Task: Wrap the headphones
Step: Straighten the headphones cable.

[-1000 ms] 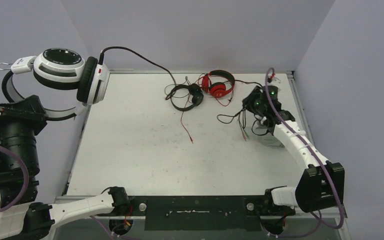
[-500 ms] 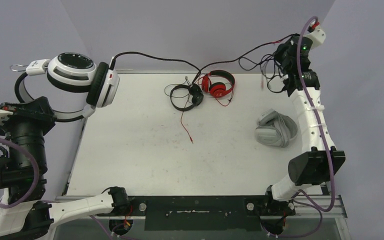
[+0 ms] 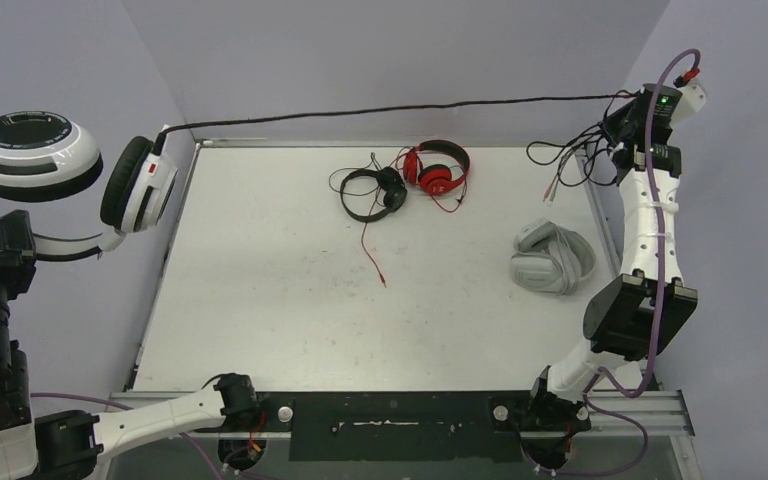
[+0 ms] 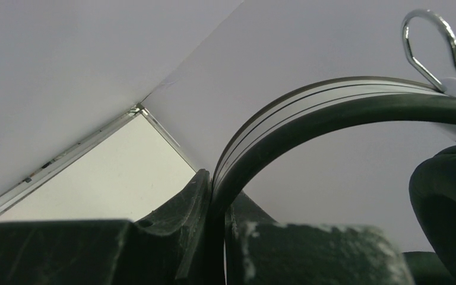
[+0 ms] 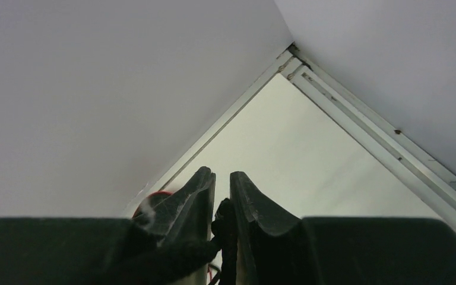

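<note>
Four pairs of headphones are in sight, three of them lying on the table [image 3: 280,300]. The white-and-black pair [image 3: 30,160] is up in the air off the table's left edge, its earcups hanging out beyond the rim. The left gripper [image 4: 218,237] is clamped tight on its headband [image 4: 309,113], which arches up from between the fingers in the wrist view.

From the inner earcup a black cable [image 3: 380,108] runs in a straight, taut line along the back wall, high over the table, to the far right corner. The right gripper [image 5: 221,181] is raised there and has its fingers nearly together with the dark cable pinched between them. A loose tangle of thin wire [image 3: 565,165] dangles just beside that gripper.

The black pair [image 3: 372,192] and red pair [image 3: 438,168] lie touching near the back middle. A thin red lead [image 3: 368,245] trails from them toward the near side. The grey pair [image 3: 552,258] lies near the right edge.
</note>
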`<state>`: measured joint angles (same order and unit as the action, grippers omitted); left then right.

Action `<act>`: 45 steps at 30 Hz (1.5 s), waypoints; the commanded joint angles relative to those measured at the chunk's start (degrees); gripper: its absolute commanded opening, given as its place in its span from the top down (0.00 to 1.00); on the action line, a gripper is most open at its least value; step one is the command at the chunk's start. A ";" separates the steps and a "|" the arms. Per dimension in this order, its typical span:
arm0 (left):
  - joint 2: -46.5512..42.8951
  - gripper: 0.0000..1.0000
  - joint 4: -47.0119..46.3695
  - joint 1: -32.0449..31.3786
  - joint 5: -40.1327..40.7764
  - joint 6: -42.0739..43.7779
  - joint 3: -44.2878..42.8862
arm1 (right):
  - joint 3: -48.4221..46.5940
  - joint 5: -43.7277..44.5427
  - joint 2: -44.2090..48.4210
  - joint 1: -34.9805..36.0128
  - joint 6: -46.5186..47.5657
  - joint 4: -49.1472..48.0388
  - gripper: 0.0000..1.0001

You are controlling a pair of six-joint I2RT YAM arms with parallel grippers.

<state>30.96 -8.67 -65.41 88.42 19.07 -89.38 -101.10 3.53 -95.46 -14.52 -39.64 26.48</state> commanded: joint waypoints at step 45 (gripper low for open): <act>20.13 1.00 -0.34 -4.63 -15.26 -9.04 -18.11 | 52.02 -30.60 18.32 56.41 36.94 -49.66 0.06</act>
<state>48.88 -4.21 -69.67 78.32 11.25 -103.37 -49.78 -27.29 -74.46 40.47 -6.44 -14.74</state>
